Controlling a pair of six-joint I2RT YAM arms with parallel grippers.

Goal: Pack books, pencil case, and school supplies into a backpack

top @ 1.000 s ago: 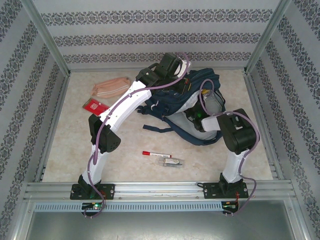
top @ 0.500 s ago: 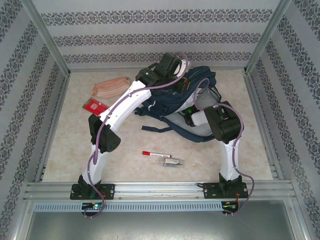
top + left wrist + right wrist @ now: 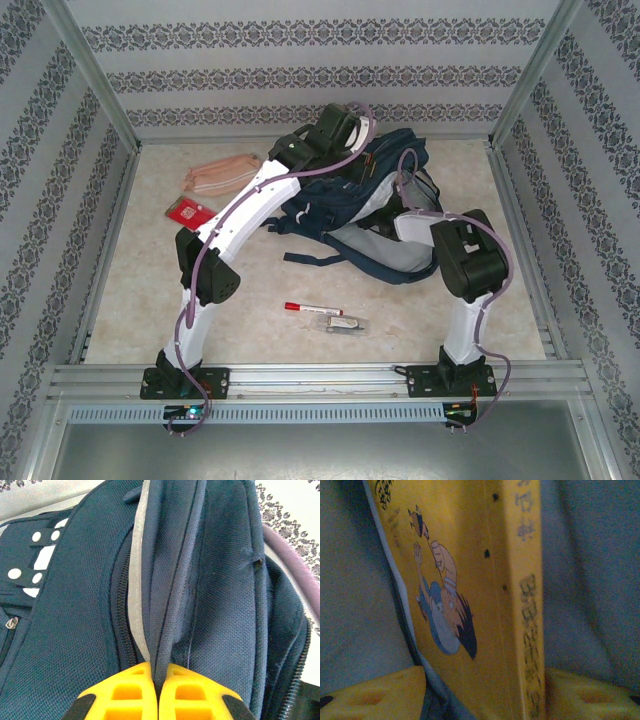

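Left jaws: pressed together on a navy fold of the backpack [image 3: 60, 630] beside its grey stripe, at the bag's far rim. The left arm [image 3: 250, 205] arches long across the tabletop [image 3: 130, 290] to reach it, wrist turned down over the bag. Judged purpose: holding the mouth up and open.

Right jaws: open wide, with the book [image 3: 470, 580] standing unclamped between them, one finger on the cover side, one on the spine side. The book's long axis runs straight ahead of the jaws, with grey lining on both sides, so it sits inside the bag's mouth. The right arm [image 3: 465, 265] is folded tight, elbow high, forearm pointing left into the opening.

Judgement: the coming move turns on pushing along that axis, deeper into the bag.

Outstanding: pencil case [image 3: 222, 172] and red packet [image 3: 188, 210] lie far left, nearer the left arm; marker [image 3: 312, 309] and wrapped item [image 3: 345, 324] lie near the front, between the bases.
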